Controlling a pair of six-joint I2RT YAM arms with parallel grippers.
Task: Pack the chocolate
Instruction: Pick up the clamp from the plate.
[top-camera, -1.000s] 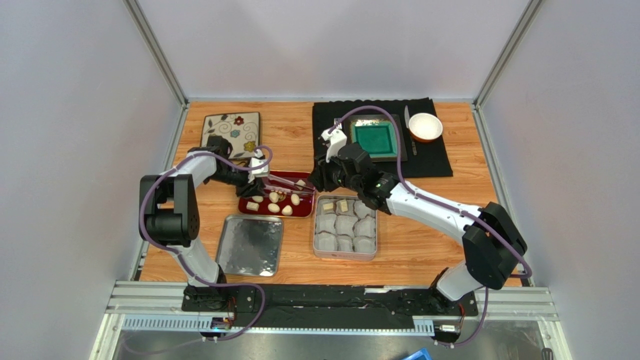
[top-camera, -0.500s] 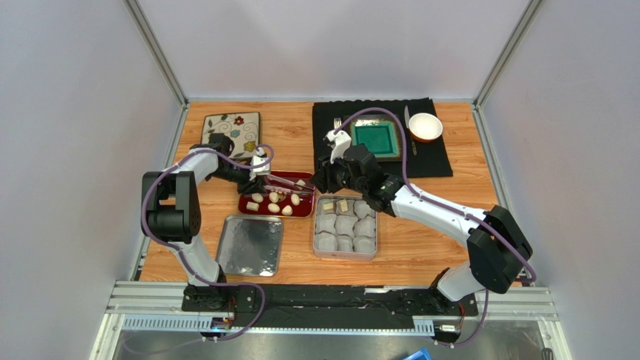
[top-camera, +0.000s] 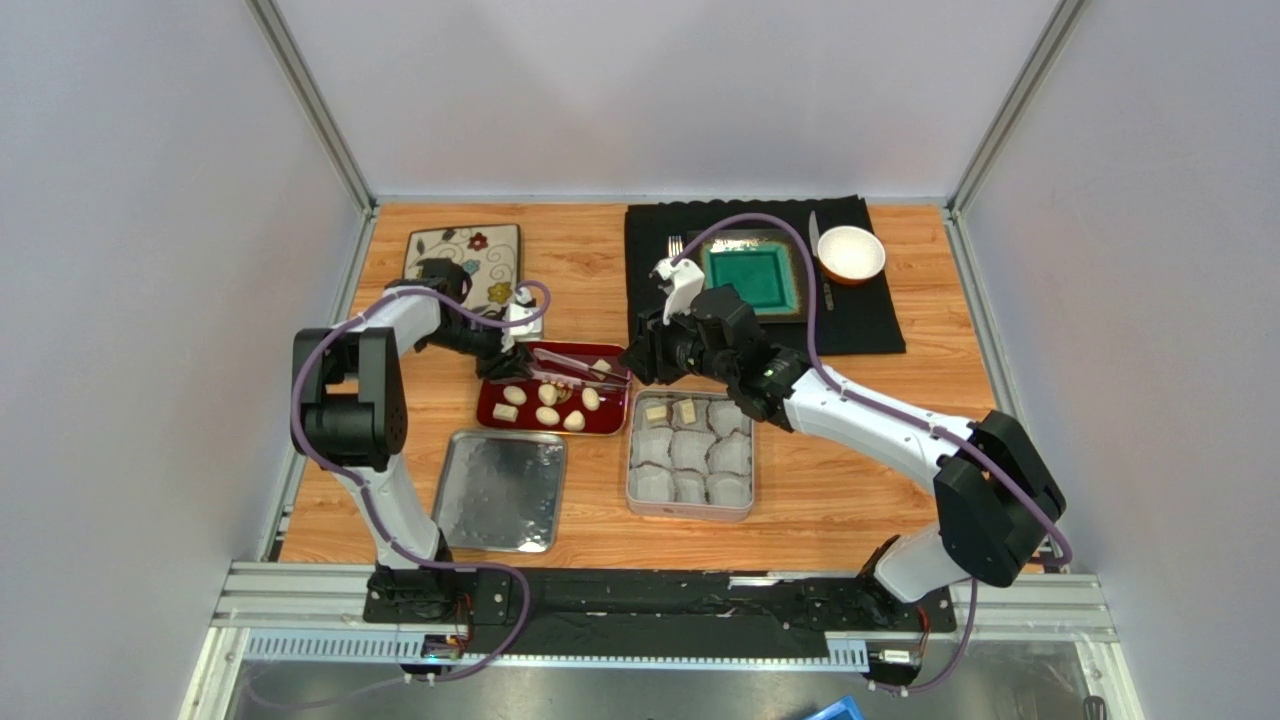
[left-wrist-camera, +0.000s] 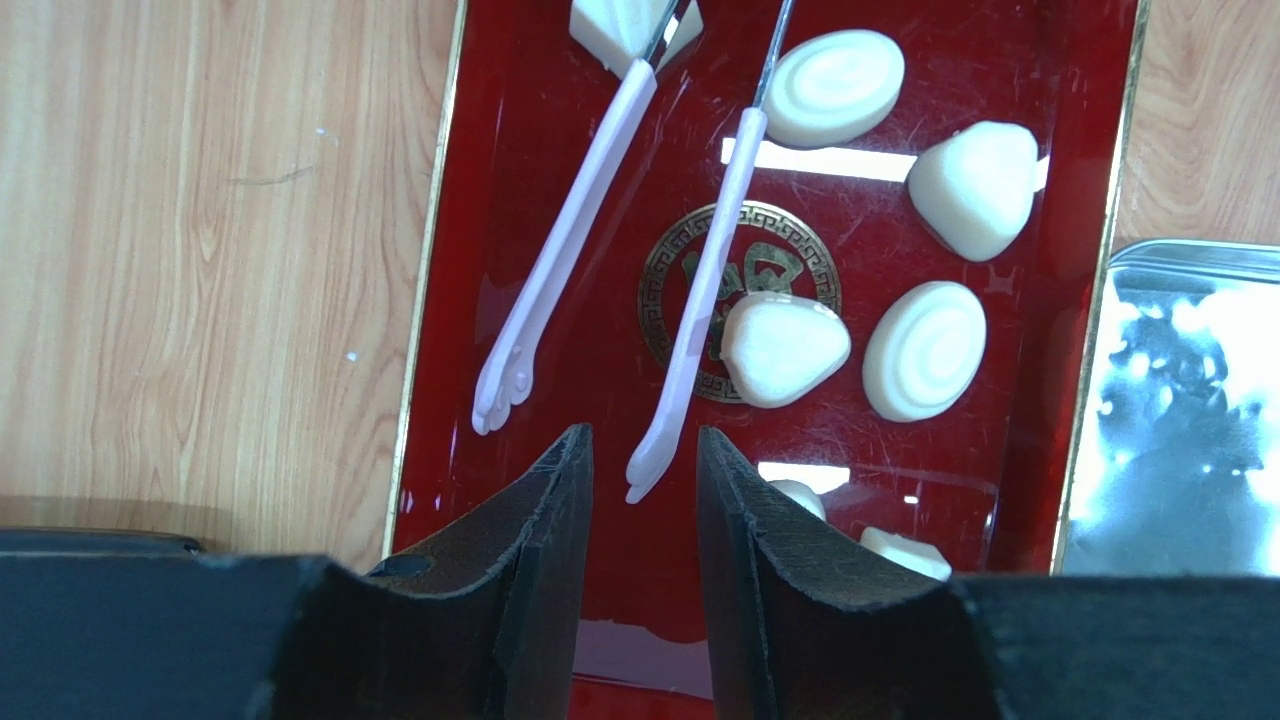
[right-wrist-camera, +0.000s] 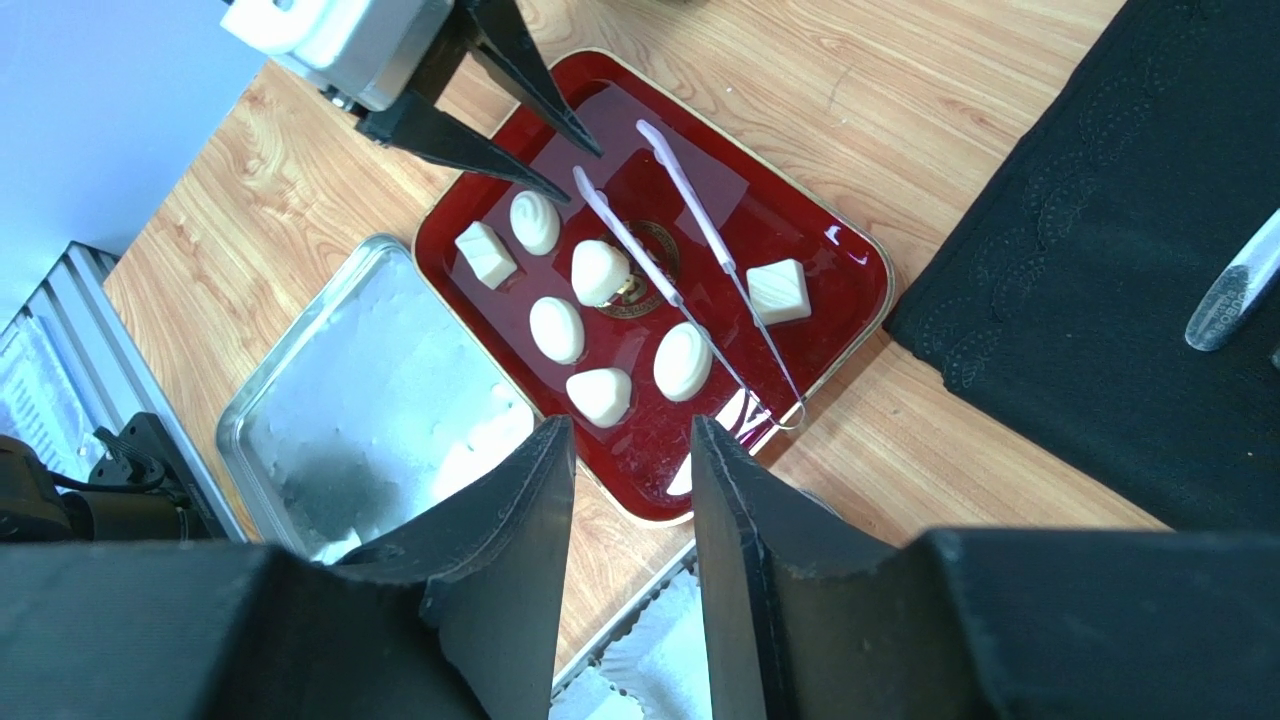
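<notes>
Both arms have shifted only a little: the left arm's elbow has swung in towards the tray, and the right arm has drawn slightly back from it. The left gripper (left-wrist-camera: 643, 443) hangs low over the left end of the red tray (top-camera: 607, 425), fingers slightly spread with nothing between them. The handle end of the lilac tongs (left-wrist-camera: 712, 278) lies just ahead of its fingertips. The right gripper (right-wrist-camera: 631, 435) hovers over the tray's right end, also parted and pinching nothing.

Seven pieces of chocolate (right-wrist-camera: 600, 272) sit loose on the tray, which lies left of centre on the wooden surface (top-camera: 586, 270). The tongs lie flat across the tray among them. Two more pieces rest in the far row of the metal tin (top-camera: 690, 512), just beside the tray on its right. The tin is lined with white paper cups (top-camera: 691, 450). A metal lid (top-camera: 501, 488) lies near the tray, towards the surface's near edge.
</notes>
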